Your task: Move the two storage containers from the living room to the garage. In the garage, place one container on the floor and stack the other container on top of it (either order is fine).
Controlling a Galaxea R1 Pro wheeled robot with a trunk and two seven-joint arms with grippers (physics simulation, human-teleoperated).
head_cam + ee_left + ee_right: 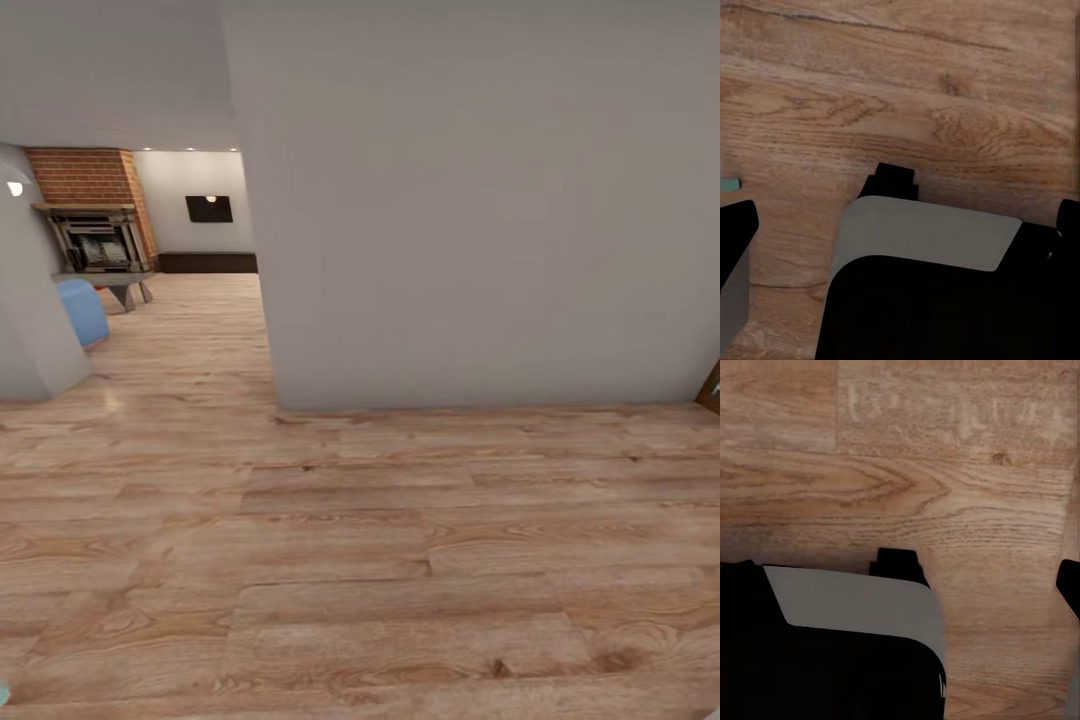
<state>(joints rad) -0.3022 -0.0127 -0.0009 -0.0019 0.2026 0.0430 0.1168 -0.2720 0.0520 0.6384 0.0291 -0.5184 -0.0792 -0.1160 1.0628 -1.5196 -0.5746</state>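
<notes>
A plain grey wall [480, 200] takes up the centre and right of the head view, standing on light wood-plank flooring [360, 560]. At the upper left an opening gives onto the living room [190, 250]: a brick fireplace [95, 225], a black TV [209, 208] on the far wall, and a blue seat [82, 310] (only partly seen). Both wrist views look down on planks past dark robot parts; whether either pincer is spread or pressed together cannot be told.

Both black-and-grey wrist housings, left [922, 285] and right [832, 645], are being held pointing downward; finger spacing is not being resolved in either wrist view.
</notes>
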